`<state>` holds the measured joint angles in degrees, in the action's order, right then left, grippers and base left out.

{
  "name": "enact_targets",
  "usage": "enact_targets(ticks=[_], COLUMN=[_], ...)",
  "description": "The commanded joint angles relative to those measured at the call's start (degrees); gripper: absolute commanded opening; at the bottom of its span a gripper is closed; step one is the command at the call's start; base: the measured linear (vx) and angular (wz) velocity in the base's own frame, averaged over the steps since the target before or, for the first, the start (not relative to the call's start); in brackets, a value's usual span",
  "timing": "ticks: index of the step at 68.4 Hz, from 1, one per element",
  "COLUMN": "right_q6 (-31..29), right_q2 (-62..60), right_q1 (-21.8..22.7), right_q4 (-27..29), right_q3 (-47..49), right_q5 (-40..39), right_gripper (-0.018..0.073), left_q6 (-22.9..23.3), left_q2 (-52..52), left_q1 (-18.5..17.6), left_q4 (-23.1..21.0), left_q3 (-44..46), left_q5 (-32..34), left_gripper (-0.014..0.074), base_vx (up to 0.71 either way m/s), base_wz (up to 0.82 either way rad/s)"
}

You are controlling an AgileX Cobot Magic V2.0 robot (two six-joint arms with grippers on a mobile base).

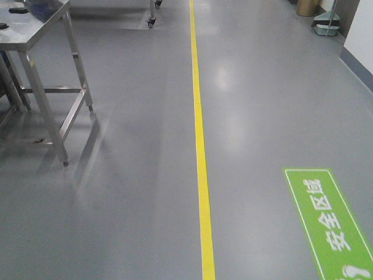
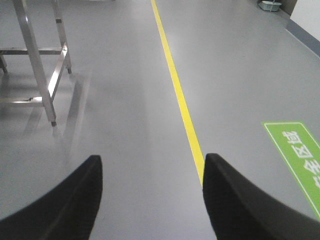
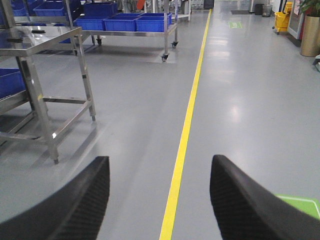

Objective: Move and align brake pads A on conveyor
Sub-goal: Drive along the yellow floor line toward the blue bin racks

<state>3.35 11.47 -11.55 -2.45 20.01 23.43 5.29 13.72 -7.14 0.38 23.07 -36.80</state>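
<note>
Claws both spread wide, nothing held: left claw (image 2: 152,159), right claw (image 3: 160,159). Grey floor (image 1: 116,204) below; yellow line (image 1: 201,163) ahead; steel surface (image 1: 35,29) left.

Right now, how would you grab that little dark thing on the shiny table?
Probably from above. The dark thing seems to lie flat on the table, so its sides are the only part to pinch. It is too small here to tell which sides are narrower. The right gripper is open and not near it.
</note>
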Motion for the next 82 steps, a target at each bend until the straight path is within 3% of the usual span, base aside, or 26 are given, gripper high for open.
enact_targets(ticks=[1,82], right_q6=[-0.5,-0.5], right_q2=[0.6,0.6], right_q1=[0.1,0.1], right_q4=[-0.4,-0.3], right_q3=[1.4,1.4], right_q5=[-4.3,-4.3], right_gripper=[0.0432,0.0432], left_q6=[0.1,0.1], left_q2=[0.7,0.7], left_q1=[-0.3,-0.3], left_q4=[-0.4,-0.4], left_q3=[1.4,1.4], left_q5=[4.4,4.4], left_gripper=[0.0433,0.0433], base_vx=[0.71,0.72], base_wz=[0.01,-0.01])
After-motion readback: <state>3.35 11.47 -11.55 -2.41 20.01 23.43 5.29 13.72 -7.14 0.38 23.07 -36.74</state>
